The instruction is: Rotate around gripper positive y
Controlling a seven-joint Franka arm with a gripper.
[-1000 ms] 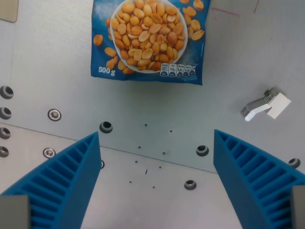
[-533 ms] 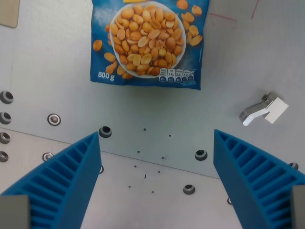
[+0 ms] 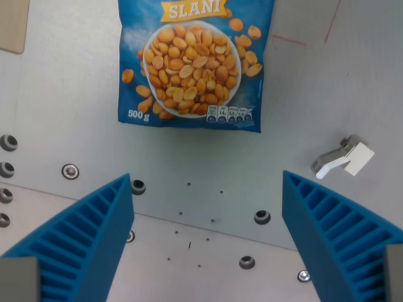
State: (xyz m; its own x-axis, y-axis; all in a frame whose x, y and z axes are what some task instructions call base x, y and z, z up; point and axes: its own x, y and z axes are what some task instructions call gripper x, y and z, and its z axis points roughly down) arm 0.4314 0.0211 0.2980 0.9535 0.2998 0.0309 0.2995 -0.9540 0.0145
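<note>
My gripper (image 3: 206,236) is open and empty. Its two blue ribbed fingers (image 3: 82,242) stand far apart at the bottom of the wrist view, above a grey metal table (image 3: 208,157). A blue peanut bag (image 3: 194,63) marked "SLANI" and "500 g" lies flat on the table at the top centre, well beyond the fingertips.
A small white and grey clip (image 3: 342,158) lies on the table at the wrist view's right. Several bolts and screw holes (image 3: 262,216) dot the plate between and beside the fingers. A tan patch (image 3: 12,25) shows at the top left corner. Thin red lines (image 3: 315,31) mark the table at top right.
The whole scene has shifted downward in the view, so the camera has moved. More of the bag's top, with its lettering, now shows. The gripper stays open.
</note>
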